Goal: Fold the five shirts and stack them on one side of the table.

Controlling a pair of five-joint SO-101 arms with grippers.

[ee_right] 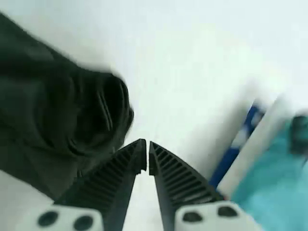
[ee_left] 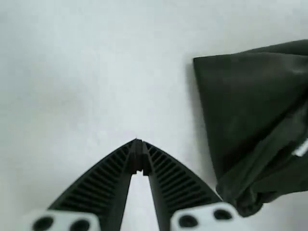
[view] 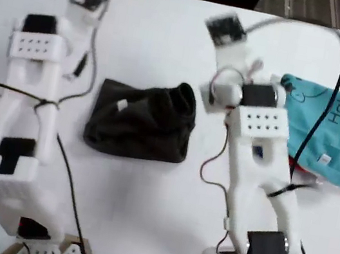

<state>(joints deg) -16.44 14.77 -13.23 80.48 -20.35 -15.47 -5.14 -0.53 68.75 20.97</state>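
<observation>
Beside the right fingers (ee_right: 110, 183) lies a black shirt (ee_right: 53, 115), perhaps touching.

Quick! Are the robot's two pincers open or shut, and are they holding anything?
Left pincer: shut, holding nothing.
Right pincer: shut, holding nothing, next to the black shirt.

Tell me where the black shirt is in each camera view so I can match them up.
High view: the black shirt lies mid-table, between the two arms.
Left wrist view: it lies off to one side of the left hand, apart from the tips.
Right wrist view: its bunched end lies close beside the right hand.
Shared landmark: the white table under the shirt.
</observation>
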